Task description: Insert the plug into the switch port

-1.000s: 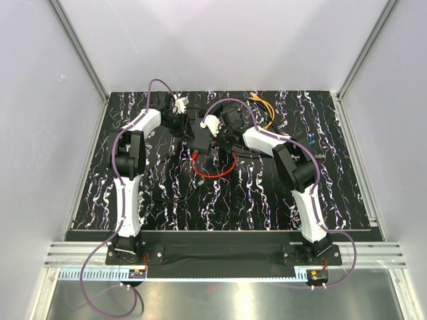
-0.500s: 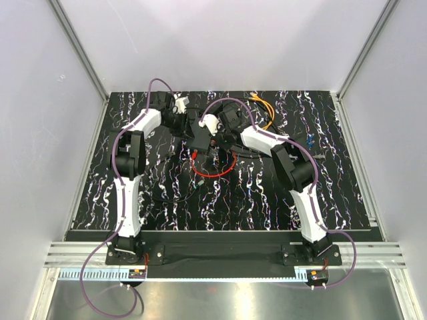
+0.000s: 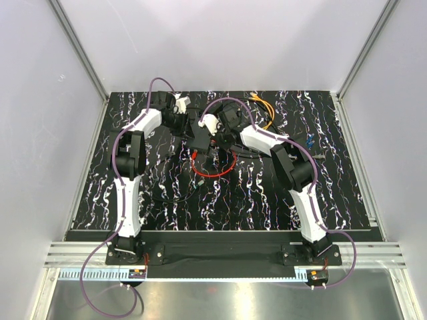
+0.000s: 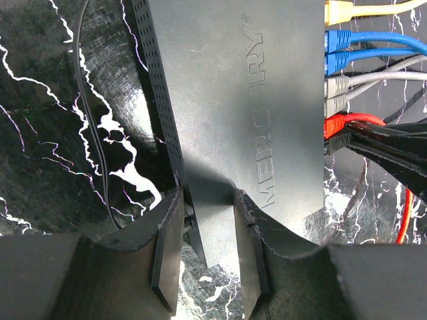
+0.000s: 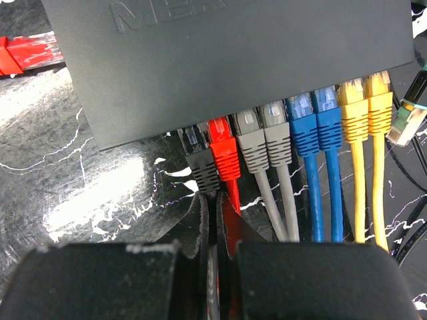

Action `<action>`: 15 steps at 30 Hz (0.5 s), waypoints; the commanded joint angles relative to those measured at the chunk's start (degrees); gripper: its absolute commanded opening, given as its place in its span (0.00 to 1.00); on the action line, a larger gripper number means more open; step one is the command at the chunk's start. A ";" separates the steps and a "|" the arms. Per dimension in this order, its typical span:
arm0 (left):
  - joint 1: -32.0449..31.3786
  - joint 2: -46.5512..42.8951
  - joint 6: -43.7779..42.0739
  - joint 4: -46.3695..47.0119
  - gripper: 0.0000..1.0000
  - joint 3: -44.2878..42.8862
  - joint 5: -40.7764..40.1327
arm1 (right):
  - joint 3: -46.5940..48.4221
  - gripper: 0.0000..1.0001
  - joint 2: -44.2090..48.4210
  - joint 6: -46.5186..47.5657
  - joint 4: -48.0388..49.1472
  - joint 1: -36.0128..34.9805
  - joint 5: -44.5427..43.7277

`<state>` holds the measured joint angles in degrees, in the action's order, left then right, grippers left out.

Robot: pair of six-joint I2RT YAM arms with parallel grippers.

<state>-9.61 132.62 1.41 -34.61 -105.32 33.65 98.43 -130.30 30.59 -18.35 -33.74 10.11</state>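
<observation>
The switch is a flat dark box with raised lettering on top, and my left gripper is shut on its near corner. In the top view the switch sits mid-table between both arms. Along its socket edge stand red, grey, blue and yellow plugs in a row. The black plug is at the leftmost socket beside the red one, its clear tip at the switch's edge; I cannot tell how deep it sits. My right gripper is shut on the plug's thin cable just behind the boot.
A red cable loop lies on the marbled black mat in front of the switch. Yellow and orange cables bunch behind the right arm. A loose red plug lies left of the switch, and a greenish plug to its right.
My right gripper has moved a little left and toward the switch with the black plug's cable. The left gripper and the switch have stayed put.
</observation>
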 commanded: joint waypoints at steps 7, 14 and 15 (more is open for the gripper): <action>-10.61 5.81 -1.06 -6.60 0.22 1.08 14.25 | 4.84 0.00 -2.85 4.12 16.87 -7.57 12.48; -10.35 7.83 -5.63 -10.91 0.24 0.11 16.88 | 6.42 0.00 -3.91 5.28 13.69 -7.66 14.94; -10.43 7.83 -6.24 -11.44 0.25 0.29 16.89 | 6.25 0.00 -3.91 4.92 13.78 -7.57 15.03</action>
<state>-9.61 133.88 -2.22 -37.56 -107.81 34.72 100.92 -131.28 35.75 -21.45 -34.20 10.44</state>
